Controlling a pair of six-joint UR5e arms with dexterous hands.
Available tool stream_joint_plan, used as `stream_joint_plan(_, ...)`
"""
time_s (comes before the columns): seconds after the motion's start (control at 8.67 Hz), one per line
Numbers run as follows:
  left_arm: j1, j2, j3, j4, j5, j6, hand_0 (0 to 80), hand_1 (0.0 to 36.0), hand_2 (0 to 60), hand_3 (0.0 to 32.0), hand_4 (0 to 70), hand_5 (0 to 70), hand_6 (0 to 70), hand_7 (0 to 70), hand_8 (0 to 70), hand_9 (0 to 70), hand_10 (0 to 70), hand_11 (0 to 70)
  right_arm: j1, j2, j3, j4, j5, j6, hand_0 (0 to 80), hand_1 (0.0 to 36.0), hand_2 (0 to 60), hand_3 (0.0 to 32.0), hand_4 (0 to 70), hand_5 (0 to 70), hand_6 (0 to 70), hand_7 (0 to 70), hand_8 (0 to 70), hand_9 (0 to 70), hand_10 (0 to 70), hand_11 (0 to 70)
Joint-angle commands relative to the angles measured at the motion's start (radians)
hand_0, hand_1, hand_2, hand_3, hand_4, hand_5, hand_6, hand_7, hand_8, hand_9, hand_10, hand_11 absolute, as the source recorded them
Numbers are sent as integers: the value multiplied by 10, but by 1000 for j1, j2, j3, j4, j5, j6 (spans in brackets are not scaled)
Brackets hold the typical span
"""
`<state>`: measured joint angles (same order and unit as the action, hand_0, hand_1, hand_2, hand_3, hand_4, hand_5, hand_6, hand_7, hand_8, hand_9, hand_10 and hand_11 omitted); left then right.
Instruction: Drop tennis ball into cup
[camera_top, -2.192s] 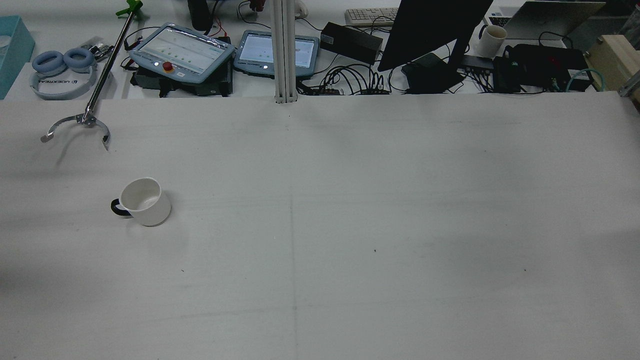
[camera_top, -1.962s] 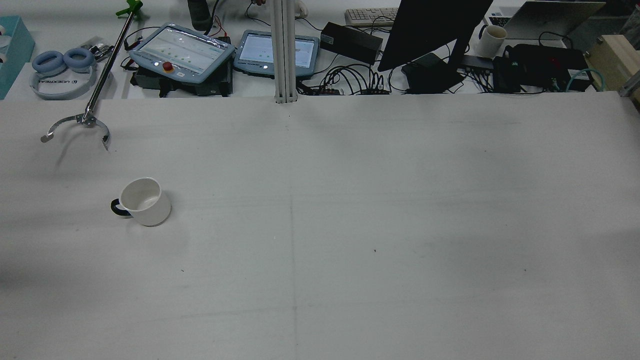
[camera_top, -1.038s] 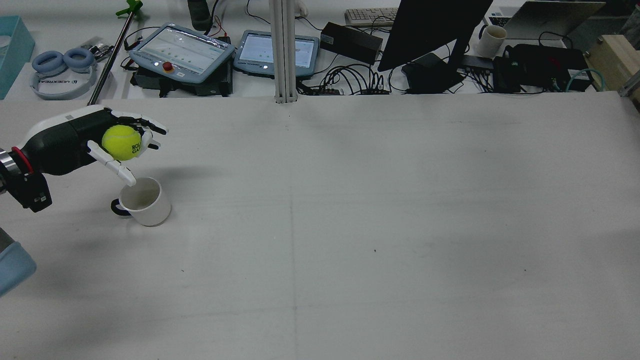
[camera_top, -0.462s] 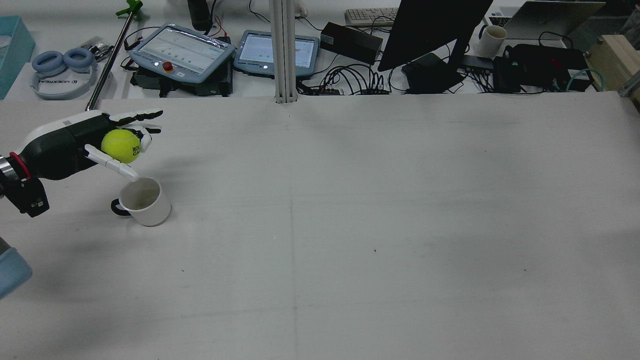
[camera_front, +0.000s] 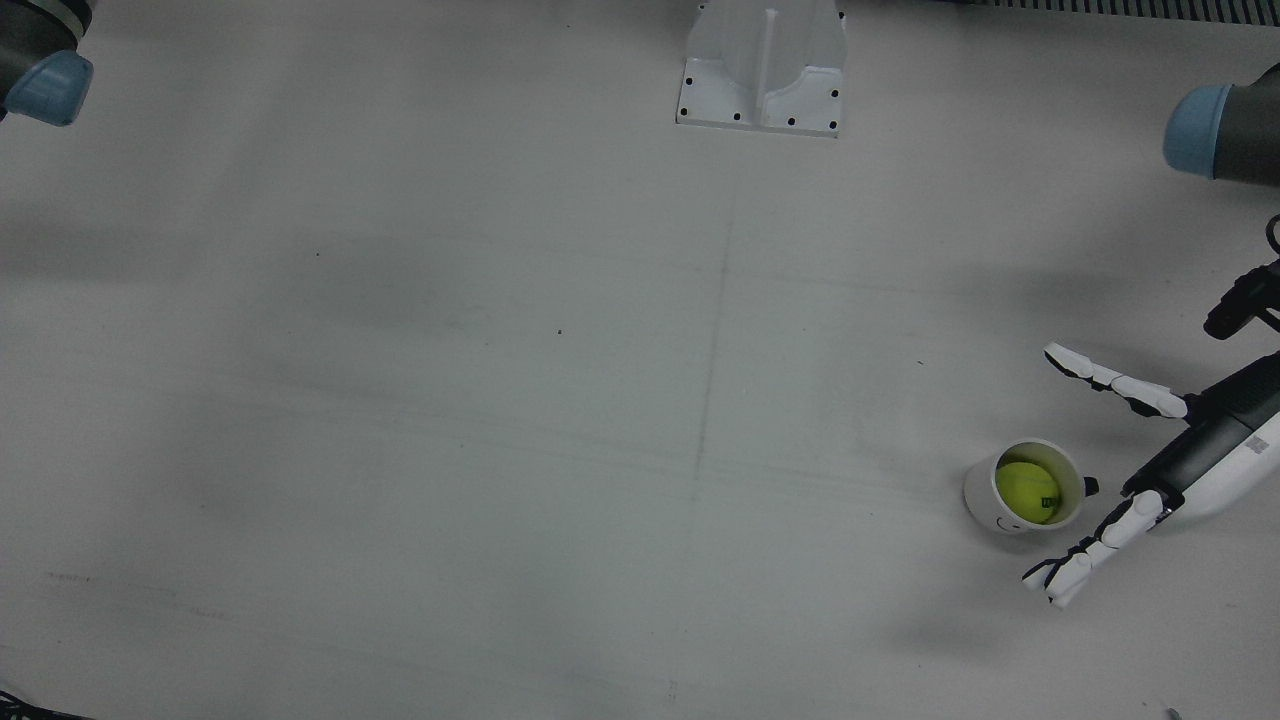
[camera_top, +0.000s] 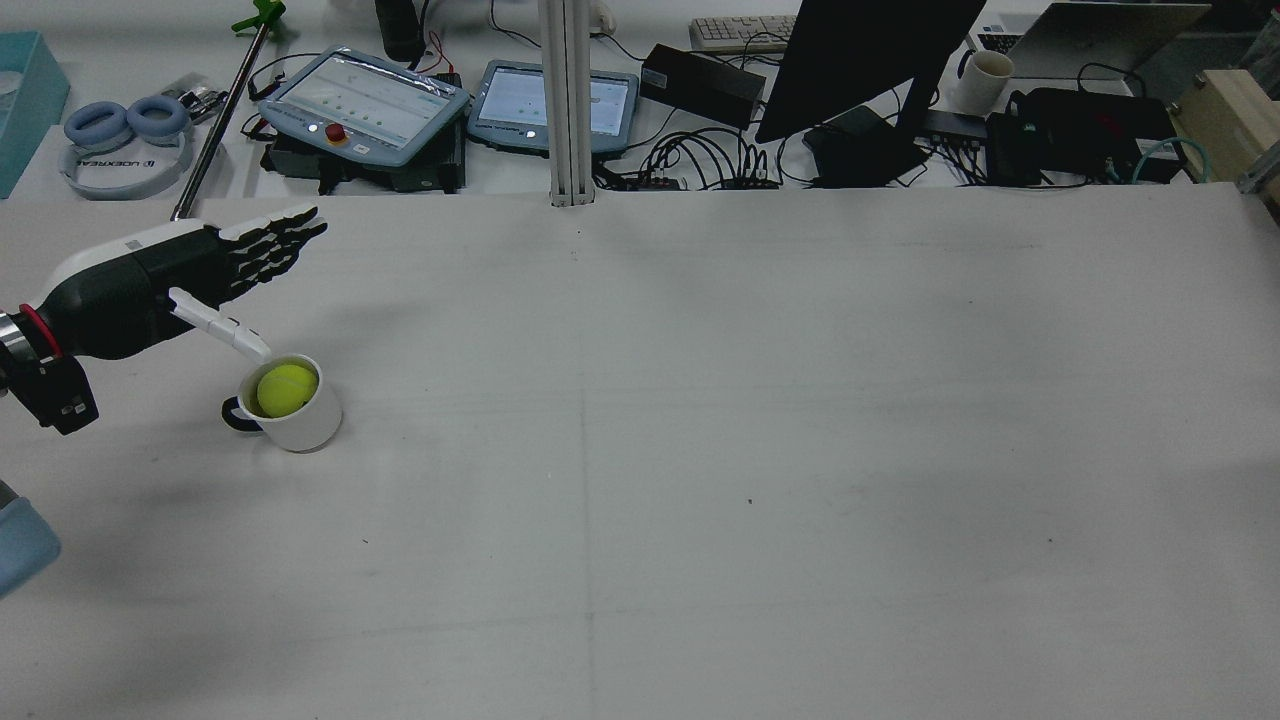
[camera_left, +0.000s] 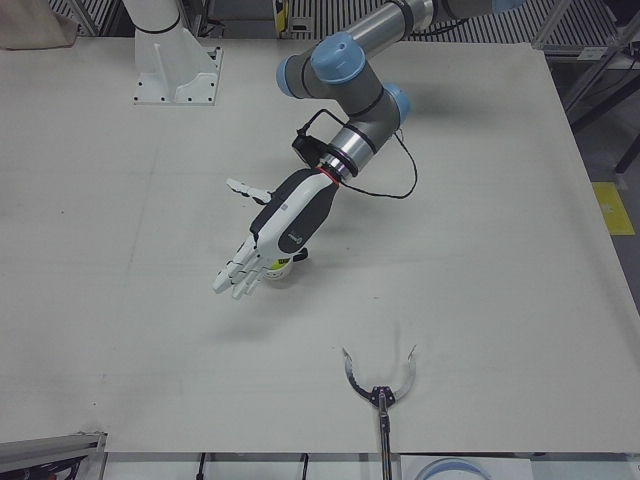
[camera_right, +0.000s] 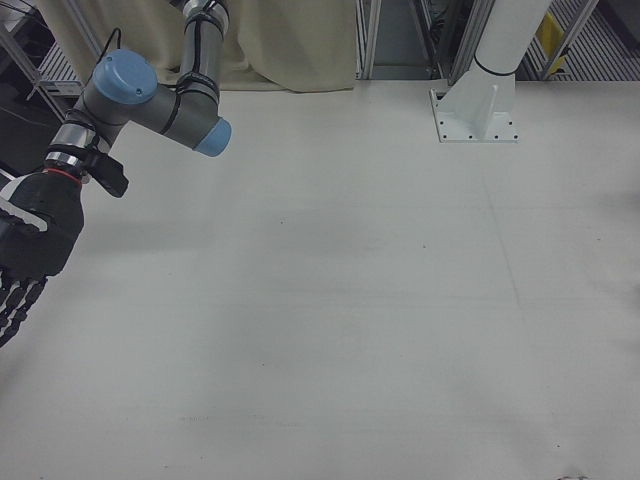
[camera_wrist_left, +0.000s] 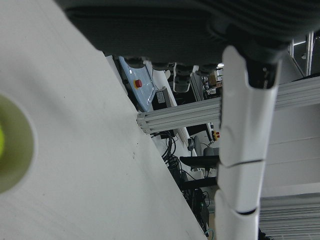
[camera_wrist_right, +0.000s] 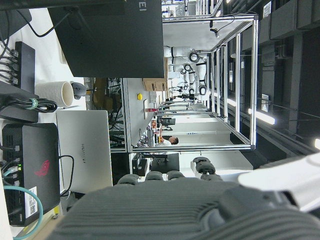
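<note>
The yellow tennis ball (camera_top: 287, 388) lies inside the white cup (camera_top: 312, 425), which has a dark handle and stands upright on the table's left side in the rear view. The ball in the cup also shows in the front view (camera_front: 1028, 492). My left hand (camera_top: 190, 275) hovers just above and behind the cup, open, fingers spread flat, holding nothing. It also shows in the front view (camera_front: 1180, 450) and the left-front view (camera_left: 275, 230), where it hides most of the cup. My right hand (camera_right: 30, 250) hangs at the table's right side, fingers extended, empty.
A metal reacher-grabber lies near the table edge, its claw (camera_left: 380, 375) open beyond my left hand. The white post base (camera_front: 762, 70) stands at mid-table by the pedestals. Teach pendants (camera_top: 365, 105), cables and a monitor (camera_top: 860, 60) sit past the far edge.
My left hand came in over the cup holding the ball, then spread its fingers. The ball has dropped out of the hand and now sits in the cup.
</note>
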<state>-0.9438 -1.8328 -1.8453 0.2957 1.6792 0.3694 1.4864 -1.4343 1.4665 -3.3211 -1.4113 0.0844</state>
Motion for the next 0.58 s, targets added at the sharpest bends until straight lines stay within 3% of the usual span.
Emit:
stream_joint_plan(0.0,-1,20,-8,-21,5,-7,622,273,0,0,0,36,3,131,0,12,0,0,0,0,0,0,0,0,0,0,0,0,0,0,0,0,0,0,0,0)
stream_joint_plan(0.12,-7,18,-9,-47,5,-26,572,211,0,0,0,28,8,122,0,10,0,0,0,0,0,0,0,0,0,0,0,0,0,0,0,0,0,0,0,0)
stream_joint_plan(0.23,-33,14,-6,-73,-9,-84,227,31,0,0,0,0,0,117,0,9,0,0,0,0,0,0,0,0,0,0,0,0,0,0,0,0,0,0,0,0)
stream_joint_plan(0.35,-90,-11,-3,-52,-48,-90,0,0,0,0,0,0,0,108,0,7,0,0,0,0,0,0,0,0,0,0,0,0,0,0,0,0,0,0,0,0)
stream_joint_plan(0.46,-137,-37,23,-24,-76,-90,0,0,0,0,0,0,0,117,0,9,0,0,0,0,0,0,0,0,0,0,0,0,0,0,0,0,0,0,0,0)
